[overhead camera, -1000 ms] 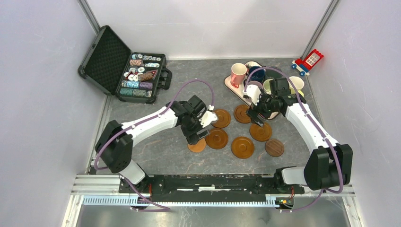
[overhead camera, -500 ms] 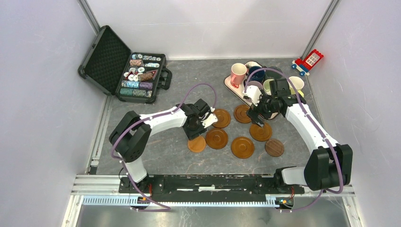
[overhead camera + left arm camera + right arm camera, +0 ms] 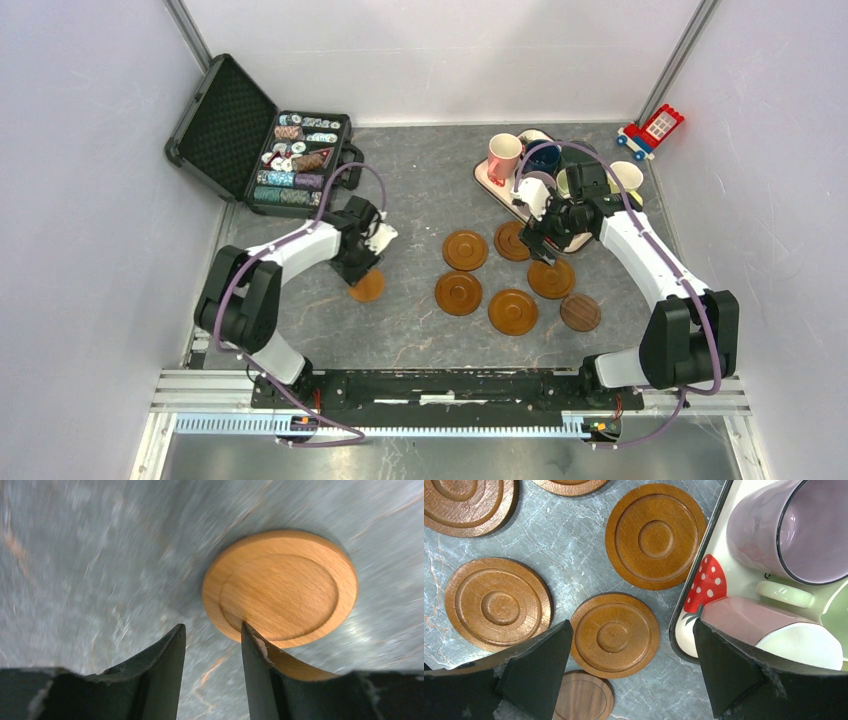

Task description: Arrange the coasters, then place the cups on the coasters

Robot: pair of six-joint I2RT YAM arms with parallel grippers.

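A pale wooden coaster lies alone left of centre, smooth side showing. My left gripper is just behind it, jaws narrowed with only bare table between them; the right fingertip rests on the coaster's near edge. Several more coasters lie in a cluster at centre right, one darker. The cups stand crowded on a strawberry-print tray. My right gripper hangs wide open over a coaster beside the tray rim, holding nothing.
An open black case of poker chips sits at the back left. A red and blue toy block lies in the back right corner. A mauve cup and a pink one stand close to my right finger. Walls enclose the table.
My left arm has swung left, and the pale coaster slid with it away from the cluster. Its jaws have narrowed. The right arm has barely moved.
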